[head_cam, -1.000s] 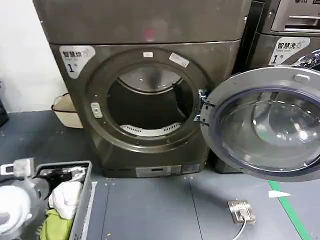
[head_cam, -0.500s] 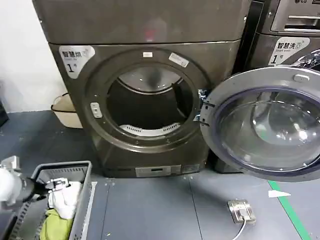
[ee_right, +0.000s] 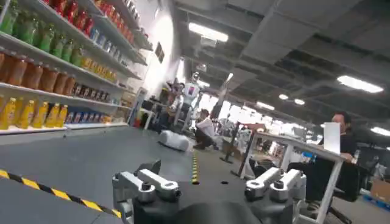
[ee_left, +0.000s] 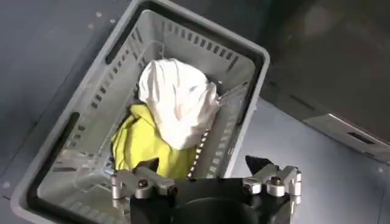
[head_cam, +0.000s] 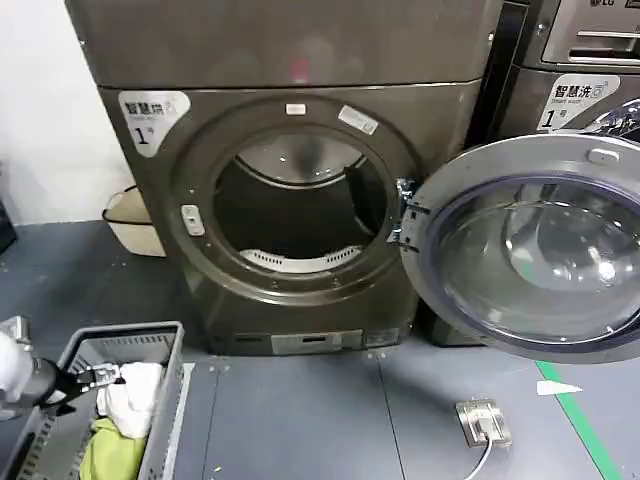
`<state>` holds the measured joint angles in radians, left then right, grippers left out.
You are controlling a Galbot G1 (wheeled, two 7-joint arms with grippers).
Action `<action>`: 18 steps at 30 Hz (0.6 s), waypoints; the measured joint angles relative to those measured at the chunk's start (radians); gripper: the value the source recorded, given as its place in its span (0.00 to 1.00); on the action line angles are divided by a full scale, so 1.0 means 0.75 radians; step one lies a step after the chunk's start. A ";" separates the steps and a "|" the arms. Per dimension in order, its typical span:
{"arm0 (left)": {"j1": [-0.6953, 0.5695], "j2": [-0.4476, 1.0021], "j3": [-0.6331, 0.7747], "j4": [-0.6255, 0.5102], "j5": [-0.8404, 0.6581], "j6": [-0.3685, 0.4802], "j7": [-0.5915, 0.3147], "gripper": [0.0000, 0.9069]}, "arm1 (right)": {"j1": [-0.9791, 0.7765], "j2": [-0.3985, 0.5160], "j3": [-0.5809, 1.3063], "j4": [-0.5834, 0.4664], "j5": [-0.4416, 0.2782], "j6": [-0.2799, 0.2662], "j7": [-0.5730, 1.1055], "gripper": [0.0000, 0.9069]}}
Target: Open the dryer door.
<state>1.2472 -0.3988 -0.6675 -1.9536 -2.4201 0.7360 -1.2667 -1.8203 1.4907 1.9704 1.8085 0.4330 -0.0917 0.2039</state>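
The dryer door point(head_cam: 530, 250), chrome-rimmed with tinted glass, stands swung wide open to the right of the bronze-grey dryer point(head_cam: 300, 60). Its inner side faces me, and the drum opening point(head_cam: 295, 215) is exposed. My left gripper point(head_cam: 105, 377) is low at the left, far from the door, above the grey basket point(head_cam: 120, 335). In the left wrist view the left gripper point(ee_left: 203, 163) is open with nothing between its fingers, over the basket's rim point(ee_left: 183, 27). The right gripper point(ee_right: 204, 163) is open and empty, pointing away into the room.
The basket holds a white cloth point(ee_left: 177, 97) and a yellow-green cloth point(ee_left: 140, 146). A neighbouring LG machine point(head_cam: 580, 60) stands behind the open door. A floor socket box point(head_cam: 483, 420) with a cable and green tape point(head_cam: 580, 430) lie at the right. A beige tub point(head_cam: 130, 225) sits left of the dryer.
My left arm has drawn back from the lower-left corner, and its gripper now hangs over the basket's left side. The door has not moved.
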 joint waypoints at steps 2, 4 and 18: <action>0.005 0.000 0.000 0.002 0.000 0.000 0.000 1.00 | -0.001 0.000 -0.001 0.000 0.000 0.000 0.000 1.00; 0.007 0.000 0.000 0.004 0.000 0.000 0.000 1.00 | -0.003 0.005 -0.007 0.005 -0.003 -0.003 0.003 1.00; 0.012 0.006 0.004 0.015 -0.006 0.001 0.000 1.00 | -0.008 0.021 -0.037 0.025 -0.024 -0.033 0.036 1.00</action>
<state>1.2561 -0.3945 -0.6643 -1.9423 -2.4249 0.7364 -1.2665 -1.8261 1.5068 1.9424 1.8270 0.4151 -0.1161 0.2311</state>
